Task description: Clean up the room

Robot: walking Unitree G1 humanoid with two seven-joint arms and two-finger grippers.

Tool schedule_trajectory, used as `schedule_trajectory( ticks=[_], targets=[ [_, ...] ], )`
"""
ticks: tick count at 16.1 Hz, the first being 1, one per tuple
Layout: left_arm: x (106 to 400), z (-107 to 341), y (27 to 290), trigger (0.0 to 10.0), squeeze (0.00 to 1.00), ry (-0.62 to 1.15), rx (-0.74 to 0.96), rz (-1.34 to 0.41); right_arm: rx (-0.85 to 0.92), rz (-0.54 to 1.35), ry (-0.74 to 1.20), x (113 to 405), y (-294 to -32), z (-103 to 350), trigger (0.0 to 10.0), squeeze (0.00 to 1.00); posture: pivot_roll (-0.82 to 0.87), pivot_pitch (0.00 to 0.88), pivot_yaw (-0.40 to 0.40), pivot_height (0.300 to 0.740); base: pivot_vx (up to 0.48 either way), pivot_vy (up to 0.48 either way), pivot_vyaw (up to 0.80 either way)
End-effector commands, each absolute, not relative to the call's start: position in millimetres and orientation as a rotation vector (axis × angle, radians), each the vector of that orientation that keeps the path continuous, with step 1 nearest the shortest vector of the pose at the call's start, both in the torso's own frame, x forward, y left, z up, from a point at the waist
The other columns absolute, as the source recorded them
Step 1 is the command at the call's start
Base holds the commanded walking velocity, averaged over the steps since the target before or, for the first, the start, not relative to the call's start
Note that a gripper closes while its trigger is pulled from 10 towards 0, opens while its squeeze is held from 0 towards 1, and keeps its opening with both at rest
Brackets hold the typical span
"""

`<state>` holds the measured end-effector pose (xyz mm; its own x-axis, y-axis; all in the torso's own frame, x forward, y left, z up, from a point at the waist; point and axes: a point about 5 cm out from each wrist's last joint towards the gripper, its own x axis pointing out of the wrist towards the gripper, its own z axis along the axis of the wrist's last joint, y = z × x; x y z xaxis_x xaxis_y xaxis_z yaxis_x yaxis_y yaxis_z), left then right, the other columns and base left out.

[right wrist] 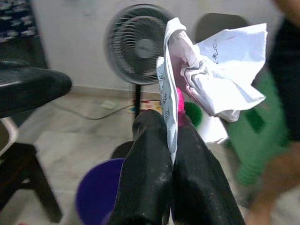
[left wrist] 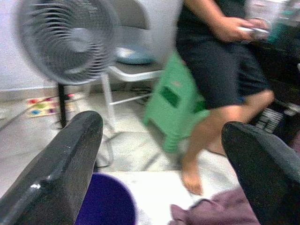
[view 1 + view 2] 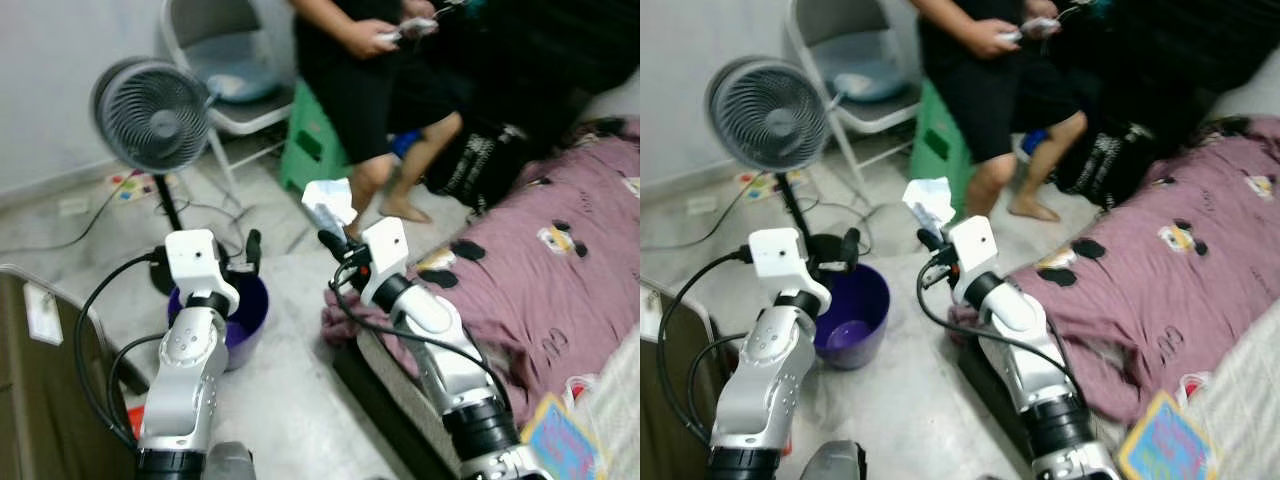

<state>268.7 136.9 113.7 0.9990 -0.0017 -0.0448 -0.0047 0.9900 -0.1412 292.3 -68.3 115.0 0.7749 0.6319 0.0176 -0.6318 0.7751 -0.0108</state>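
two silver robot arms reach forward over a pale stone floor (image 3: 290, 400). the right gripper (image 1: 171, 140) has its two black fingers pressed tightly together, pinching a crumpled white paper (image 1: 213, 75) with printed marks and a bit of pink, possibly a wrapper, though the blur makes that hard to confirm. the paper is held up in the air, beside the near edge of a bed covered in a mauve blanket (image 3: 560, 270) with cartoon patches. the left gripper (image 2: 164, 164) hangs with its fingers spread wide apart and nothing between them, just above a purple bucket (image 3: 852, 315) standing on the floor between the two arms. behind the bucket stands a grey pedestal fan (image 3: 150, 113). farther back are a green plastic stool (image 3: 310, 140) and a grey folding chair (image 3: 225, 60) against the wall. a person (image 3: 370, 80) in dark shorts sits barefoot on the stool, hands holding a small object.
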Motion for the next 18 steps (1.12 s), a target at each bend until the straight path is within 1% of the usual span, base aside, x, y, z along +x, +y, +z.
schedule_trajectory(
  ticks=[1,4,6,7,8,9,10,12,15,18],
  targets=[
    [269,119,136,10.0,0.00,0.022,-0.153,0.019,-0.008,0.708,-0.034,294,-67,121,10.0,0.00,0.10,0.000,-0.145,0.740,0.000,0.000,0.00],
    [265,118,139,10.0,0.00,0.020,-0.171,0.066,-0.017,0.742,-0.030,296,-63,122,10.0,0.00,0.12,0.000,-0.176,0.740,0.000,0.000,0.00],
    [266,117,139,10.0,0.00,0.021,-0.173,0.070,-0.017,0.731,-0.045,296,-62,125,10.0,0.00,0.12,0.000,-0.175,0.740,0.000,0.000,0.00],
    [270,118,137,10.0,0.00,0.022,-0.175,0.057,-0.015,0.704,-0.058,296,-64,126,10.0,0.00,0.09,0.000,-0.145,0.740,0.000,0.000,0.00],
    [278,119,128,10.0,0.00,0.026,-0.171,-0.009,-0.007,0.637,-0.069,294,-72,126,10.0,0.00,0.04,0.000,-0.096,0.740,0.000,0.000,0.00],
    [282,120,123,10.0,0.00,0.029,-0.168,-0.041,-0.006,0.611,-0.071,293,-77,126,10.0,0.00,0.02,0.000,-0.074,0.740,0.000,0.000,0.00],
    [287,121,115,10.0,0.00,0.035,-0.162,-0.090,-0.002,0.553,-0.071,291,-86,124,10.0,0.00,-0.02,0.000,-0.034,0.740,0.000,0.000,0.00],
    [289,120,109,10.0,0.00,0.049,-0.156,-0.137,0.001,0.496,-0.078,288,-95,124,10.0,0.00,-0.07,0.000,0.009,0.740,0.000,0.000,0.00],
    [295,119,102,10.0,0.00,0.059,-0.145,-0.196,0.002,0.433,-0.085,284,-101,123,10.0,0.00,-0.09,0.000,0.043,0.740,0.000,0.000,0.00],
    [297,121,105,10.0,0.00,0.051,-0.142,-0.205,0.001,0.450,-0.089,285,-97,125,10.0,0.00,-0.07,0.000,0.024,0.740,0.000,0.000,0.79]
  ],
)
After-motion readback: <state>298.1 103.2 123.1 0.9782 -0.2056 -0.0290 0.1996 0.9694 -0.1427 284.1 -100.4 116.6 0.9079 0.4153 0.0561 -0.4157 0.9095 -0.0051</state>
